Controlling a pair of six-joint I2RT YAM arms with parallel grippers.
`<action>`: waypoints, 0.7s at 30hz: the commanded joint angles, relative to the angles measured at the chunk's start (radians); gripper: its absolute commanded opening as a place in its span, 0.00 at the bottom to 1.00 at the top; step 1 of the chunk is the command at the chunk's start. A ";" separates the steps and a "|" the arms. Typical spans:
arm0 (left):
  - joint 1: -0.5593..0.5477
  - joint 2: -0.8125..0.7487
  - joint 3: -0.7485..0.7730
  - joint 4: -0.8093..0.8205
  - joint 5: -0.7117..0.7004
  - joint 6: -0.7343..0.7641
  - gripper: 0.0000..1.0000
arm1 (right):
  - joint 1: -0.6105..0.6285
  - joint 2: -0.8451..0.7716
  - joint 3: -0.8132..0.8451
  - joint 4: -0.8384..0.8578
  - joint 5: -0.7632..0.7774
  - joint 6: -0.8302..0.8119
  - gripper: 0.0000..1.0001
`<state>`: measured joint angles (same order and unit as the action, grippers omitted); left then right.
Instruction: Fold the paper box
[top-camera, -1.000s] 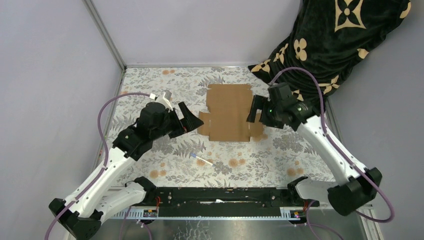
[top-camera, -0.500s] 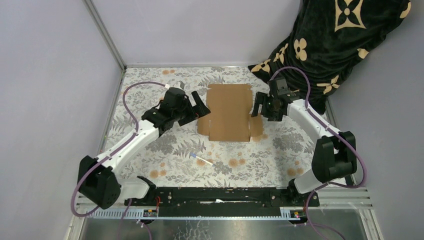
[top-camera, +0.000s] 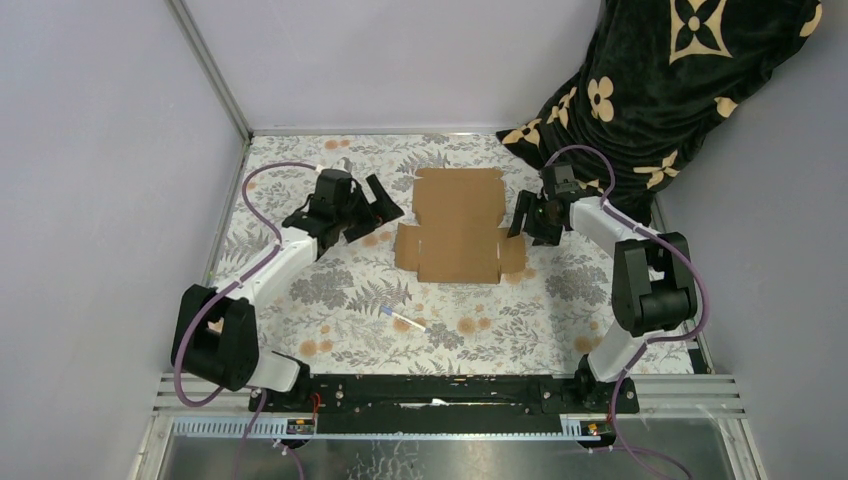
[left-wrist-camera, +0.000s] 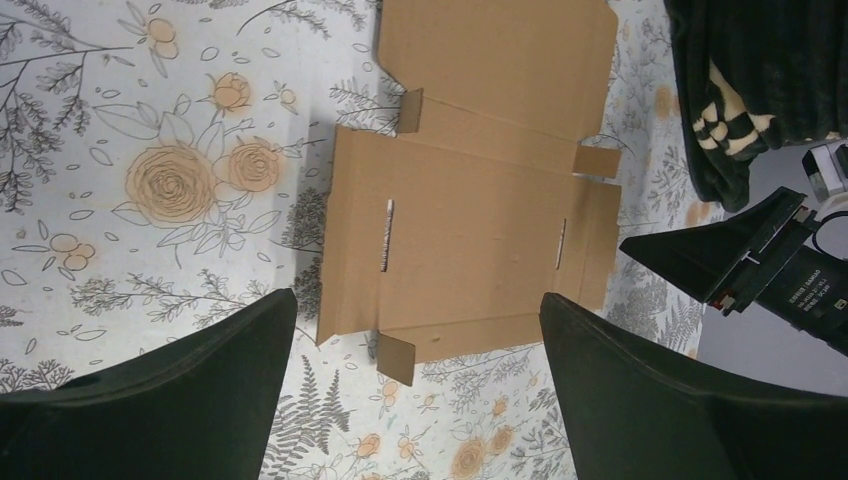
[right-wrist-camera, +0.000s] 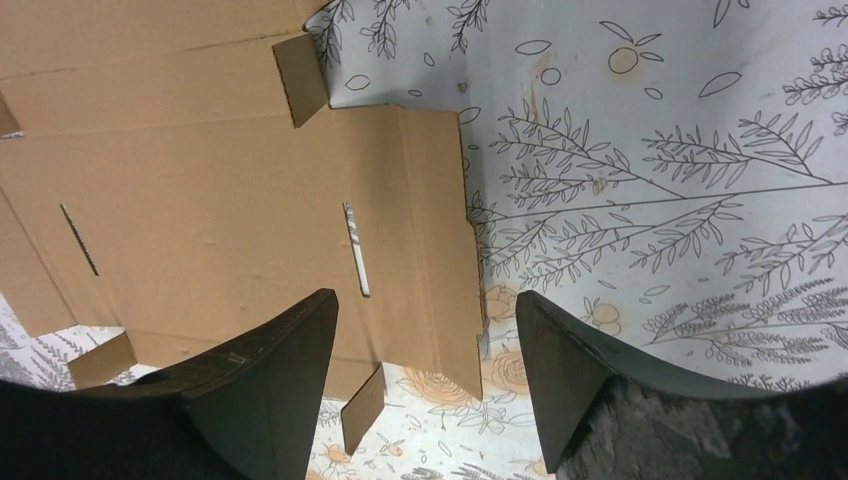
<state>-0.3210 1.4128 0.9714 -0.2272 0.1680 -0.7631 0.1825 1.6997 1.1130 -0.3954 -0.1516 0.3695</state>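
Brown cardboard forms the box (top-camera: 458, 225). It is a flat die-cut sheet lying unfolded on the bench (top-camera: 330, 290), between the left jaws and the right jaws.

1. Markings. A label (left-wrist-camera: 812, 290) on the right wrist body carries white print that is too small to read. A black cloth (top-camera: 660, 90) just behind the right jaws bears beige flower and star emblems.
2. Sheet. One wide panel lies on the far side. A main panel carries two narrow slits (left-wrist-camera: 383, 235), one nearer each pair of jaws. Small tabs (left-wrist-camera: 398, 357) project at the corners, and a side flap runs along each lateral edge.
3. Left jaws. They stand wide apart with nothing between them, just beside the sheet's left edge.
4. Right jaws. They stand apart, straddling the right flap edge. One finger (right-wrist-camera: 265, 385) is over cardboard and the other is over the floral cover. Contact cannot be determined.
5. Clearance. Bare floral cover lies on the near side of both jaws, with a white stick (top-camera: 403, 320) resting there, well apart from the sheet. Walls close the bench behind the left jaws and beyond the far panel.
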 joint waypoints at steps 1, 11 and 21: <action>0.030 0.003 -0.055 0.106 0.041 0.017 0.99 | -0.007 0.020 -0.013 0.062 -0.036 -0.010 0.73; 0.045 -0.060 -0.133 0.122 0.073 -0.007 0.98 | -0.014 0.053 -0.068 0.142 -0.088 0.020 0.64; 0.044 -0.107 -0.169 0.121 0.087 -0.026 0.98 | -0.014 0.076 -0.127 0.206 -0.141 0.051 0.48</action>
<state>-0.2848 1.3388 0.8223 -0.1600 0.2321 -0.7757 0.1738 1.7611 1.0077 -0.2413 -0.2398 0.3988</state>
